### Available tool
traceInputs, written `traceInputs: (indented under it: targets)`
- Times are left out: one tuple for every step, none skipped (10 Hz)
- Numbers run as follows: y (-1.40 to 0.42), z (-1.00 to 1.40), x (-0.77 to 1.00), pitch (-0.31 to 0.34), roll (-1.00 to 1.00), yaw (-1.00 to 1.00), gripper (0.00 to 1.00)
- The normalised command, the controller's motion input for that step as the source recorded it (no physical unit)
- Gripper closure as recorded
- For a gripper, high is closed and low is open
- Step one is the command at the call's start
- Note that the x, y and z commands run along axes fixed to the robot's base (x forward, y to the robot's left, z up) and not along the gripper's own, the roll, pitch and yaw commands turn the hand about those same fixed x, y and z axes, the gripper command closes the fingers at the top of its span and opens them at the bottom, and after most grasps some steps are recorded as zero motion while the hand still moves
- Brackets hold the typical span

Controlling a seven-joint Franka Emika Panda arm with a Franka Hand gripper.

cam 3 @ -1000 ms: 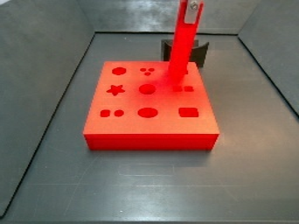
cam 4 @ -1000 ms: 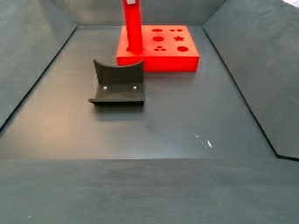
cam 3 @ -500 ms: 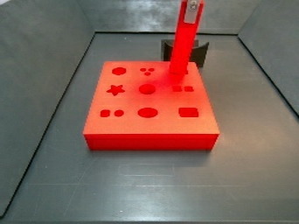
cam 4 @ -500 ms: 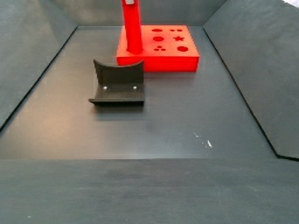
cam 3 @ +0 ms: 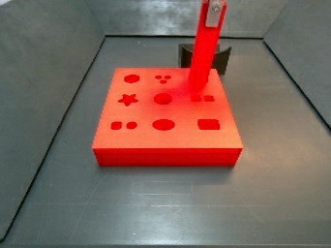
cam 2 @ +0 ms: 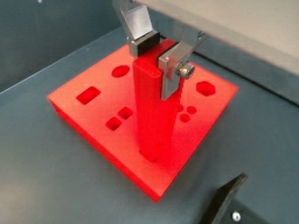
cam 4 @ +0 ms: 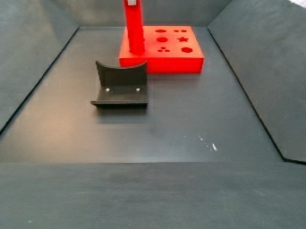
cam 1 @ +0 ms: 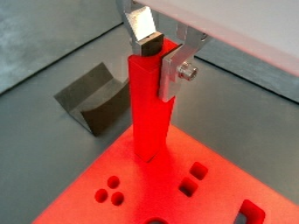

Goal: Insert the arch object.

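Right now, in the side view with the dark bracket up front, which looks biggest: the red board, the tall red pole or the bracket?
1. The red board.
2. The fixture, though it is nearest the camera.
3. The red pole, slimmest.

The claw shows only in part, at the pole's top.

The gripper (cam 1: 159, 52), at the top of the pole (cam 1: 149, 109), is showing bare silver metal finger plates (cam 1: 176, 72) with a dull sheen and dark matt pads. The pole is looking like smooth red plastic, faintly glossy. The board (cam 3: 165, 114) is reading as the same red plastic, matt, with clean-cut holes. The fixture (cam 4: 120, 87) is appearing dark and matt, with two bright screw heads. The floor (cam 4: 156, 143) is looking like grey sheet metal, lightly scuffed and softly reflective.
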Motion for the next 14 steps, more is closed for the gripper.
traceInputs:
  targets:
    - [0.03,0.0,0.05,-0.084,-0.22,0.31,1.0]
    - [0.02,-0.13,0.0,-0.08,-0.11,0.25,1.0]
    - [0.06,-0.2,0.0,-0.087,-0.12,0.27,1.0]
    - [0.05,-0.15,0.0,-0.067,-0.06,0.36,1.0]
    - [0.0,-0.13,0.0,-0.051,0.0,0.27,1.0]
    - [-0.01,0.0,0.0,-0.013,0.0,0.02,1.0]
    - [0.0,-0.05,0.0,0.0,0.0,0.0,1.0]
    - [-0.04,-0.52,0.0,-0.091,0.02,-0.15,1.0]
    - [-0.05,-0.66,0.0,-0.1,0.11,-0.27,1.0]
    - [-0.02,-0.59,0.0,-0.089,0.11,-0.31,1.0]
    - [0.0,-0.63,0.0,-0.114,0.11,-0.3,1.0]
    - [0.0,-0.76,0.0,-0.173,0.09,-0.35,1.0]
    - [0.0,-0.75,0.0,-0.19,0.07,-0.33,1.0]
    - [0.0,-0.73,0.0,-0.199,0.06,-0.29,1.0]
